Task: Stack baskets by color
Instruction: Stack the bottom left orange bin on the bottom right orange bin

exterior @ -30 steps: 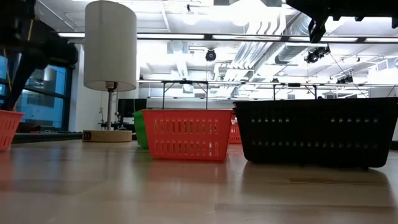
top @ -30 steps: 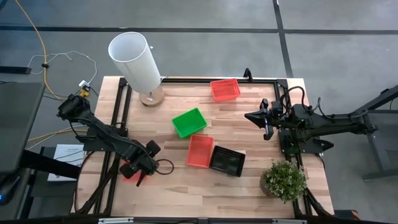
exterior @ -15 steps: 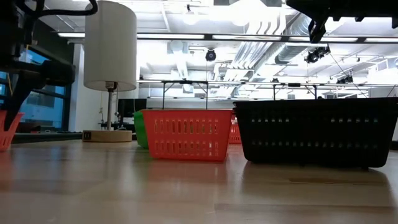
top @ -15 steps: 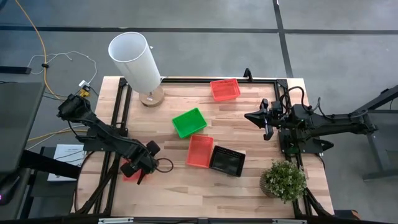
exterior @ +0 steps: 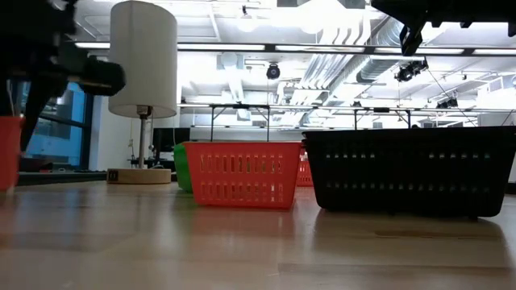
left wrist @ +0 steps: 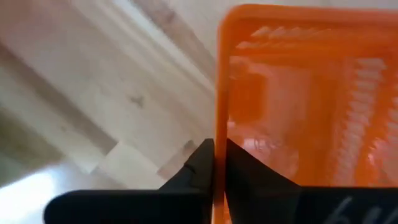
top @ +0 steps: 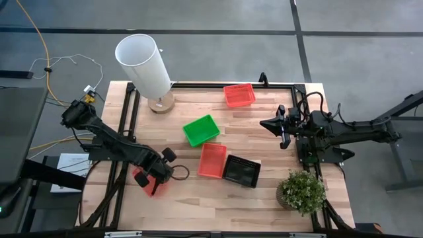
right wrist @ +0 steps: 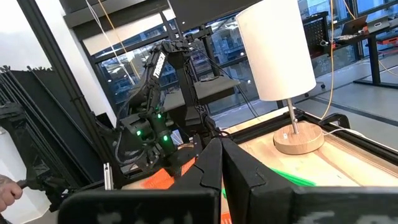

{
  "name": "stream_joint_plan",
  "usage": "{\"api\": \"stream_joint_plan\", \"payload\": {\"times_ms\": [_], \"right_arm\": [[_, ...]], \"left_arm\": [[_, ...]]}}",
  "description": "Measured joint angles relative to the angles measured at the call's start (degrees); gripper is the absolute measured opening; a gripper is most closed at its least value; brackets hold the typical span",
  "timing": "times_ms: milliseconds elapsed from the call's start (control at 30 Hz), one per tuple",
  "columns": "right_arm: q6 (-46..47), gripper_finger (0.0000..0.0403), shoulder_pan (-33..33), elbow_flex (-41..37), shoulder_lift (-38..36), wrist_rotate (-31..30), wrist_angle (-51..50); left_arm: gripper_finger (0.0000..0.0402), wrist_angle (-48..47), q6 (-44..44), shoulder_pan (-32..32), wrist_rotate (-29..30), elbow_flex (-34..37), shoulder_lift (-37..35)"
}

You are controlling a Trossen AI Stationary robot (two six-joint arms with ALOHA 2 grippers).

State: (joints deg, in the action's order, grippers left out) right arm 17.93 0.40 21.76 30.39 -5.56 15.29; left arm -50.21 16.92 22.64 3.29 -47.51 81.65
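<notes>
My left gripper (top: pixel 158 177) points down at the table's near left and is shut on a red basket (top: pixel 147 182), which shows orange (left wrist: pixel 292 93) in the left wrist view and sits at the left edge (exterior: pixel 8 153) of the low view. Further baskets rest on their bottoms: a red one (top: pixel 239 94) at the far side, a green one (top: pixel 201 129), a second red one (top: pixel 212 160) and a black one (top: pixel 241 170) side by side at the middle. My right gripper (top: pixel 280 131) hangs shut above the table's right side, touching nothing. My left gripper pinches one side wall of the red basket at its rim (left wrist: pixel 217 118), one finger (left wrist: pixel 200 167) outside the basket and the other inside. The fingers come from above, pointing down, across the rim. Whether the basket's bottom is clear of the table I cannot tell.
A tall white lamp (top: pixel 142 61) stands on a round wooden foot at the far left corner. A potted plant (top: pixel 302 192) stands at the near right. A black frame (top: pixel 218 84) runs along the table's edges. Bare wood (top: pixel 198 201) lies along the near edge.
My left gripper has gone a little toward the table's right edge and has taken hold of the red basket's wall. The basket has shifted that way with it, and in the low view its side now stands upright instead of slanting.
</notes>
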Motion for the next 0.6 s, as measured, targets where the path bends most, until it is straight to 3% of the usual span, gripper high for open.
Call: {"api": "stream_joint_plan", "payload": {"times_ms": [167,333,500,600], "right_arm": [[0.00,0.0000,0.00,0.00,0.00,0.00,0.00],[-0.02,0.0000,0.00,0.00,0.00,0.00,-0.02],[-0.01,0.0000,-0.01,0.00,0.02,0.00,-0.41],[0.09,0.0000,-0.02,-0.02,0.00,0.00,-0.48]], "left_arm": [[0.0004,-9.57,-0.24,-3.09,-1.18,-8.10,-0.67],[0.0002,-18.14,-0.23,-6.77,-1.47,-21.63,-3.18],[0.0001,-10.48,-4.37,-14.63,10.84,-32.21,-4.88],[0.0001,-1.07,-11.91,-21.14,14.32,-34.59,-4.21]]}}
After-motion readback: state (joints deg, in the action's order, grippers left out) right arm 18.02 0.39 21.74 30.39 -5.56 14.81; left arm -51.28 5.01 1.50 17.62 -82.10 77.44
